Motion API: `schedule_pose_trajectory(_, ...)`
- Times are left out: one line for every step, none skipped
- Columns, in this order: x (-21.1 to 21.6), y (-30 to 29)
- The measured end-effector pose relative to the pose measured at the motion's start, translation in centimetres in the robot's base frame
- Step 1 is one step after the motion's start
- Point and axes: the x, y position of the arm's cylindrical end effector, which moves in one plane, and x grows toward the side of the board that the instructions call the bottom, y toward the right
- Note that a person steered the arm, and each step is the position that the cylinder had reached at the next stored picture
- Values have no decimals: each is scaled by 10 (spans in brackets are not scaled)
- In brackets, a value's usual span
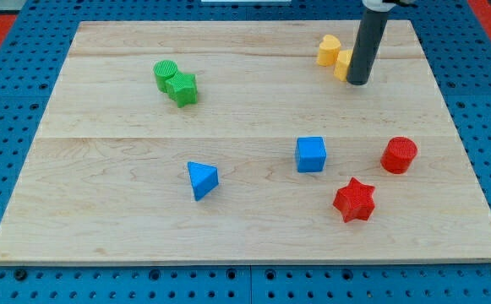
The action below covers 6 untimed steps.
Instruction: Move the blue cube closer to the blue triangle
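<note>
The blue cube (310, 154) sits right of the board's centre. The blue triangle (201, 179) lies to its left and slightly lower, well apart from it. My tip (357, 82) is near the view's top right, well above and to the right of the blue cube, touching or just beside a yellow block (343, 63).
A yellow heart-shaped block (328, 50) sits next to the other yellow block. A green cylinder (166, 73) and a green star (182, 89) touch at the upper left. A red cylinder (399, 155) and a red star (354, 200) lie right of the blue cube. The wooden board (101, 211) rests on a blue pegboard.
</note>
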Motion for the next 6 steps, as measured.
schedule_pose_trajectory(-17, 0)
schedule_pose_trajectory(12, -1)
schedule_pose_trajectory(56, -11)
schedule_pose_trajectory(106, -30)
schedule_pose_trajectory(143, -55)
schedule_pose_trajectory(176, -112)
